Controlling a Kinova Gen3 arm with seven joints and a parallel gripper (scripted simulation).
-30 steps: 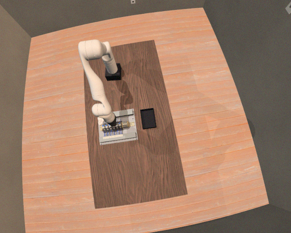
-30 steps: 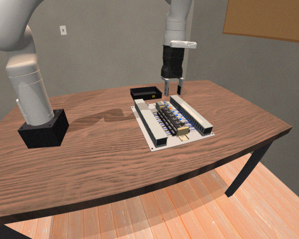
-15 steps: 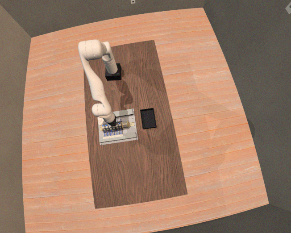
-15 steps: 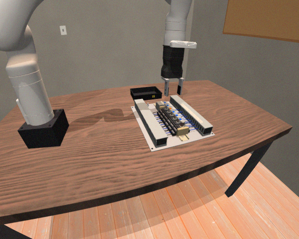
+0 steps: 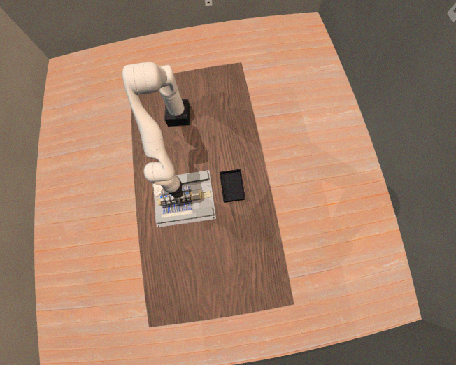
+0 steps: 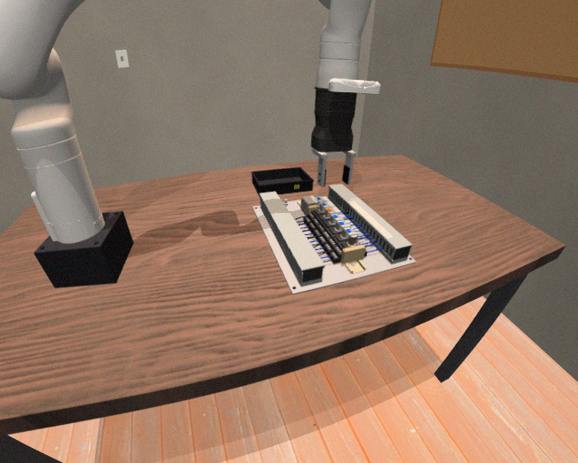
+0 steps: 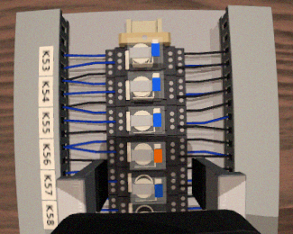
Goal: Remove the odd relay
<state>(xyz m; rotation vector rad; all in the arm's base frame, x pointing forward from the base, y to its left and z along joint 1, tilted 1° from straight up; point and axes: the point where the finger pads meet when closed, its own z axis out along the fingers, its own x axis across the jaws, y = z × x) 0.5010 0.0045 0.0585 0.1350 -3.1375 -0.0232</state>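
The relay with the orange button sits in the row on the panel, level with the K56 label. The other relays in view have blue buttons; the K58 one is mostly hidden by the gripper body in the wrist view. The panel looks flat on the table. My gripper is open and empty, pointing down above the row. In the wrist view its fingers appear on either side of the row, around the K57 relay and just below the orange one. The black parts tray looks empty.
Two raised grey ducts flank the relay row, with blue and black wires between. A beige end block closes the K53 end. Wider terminal blocks stand at the tray-side end. The arm's black base is on the table.
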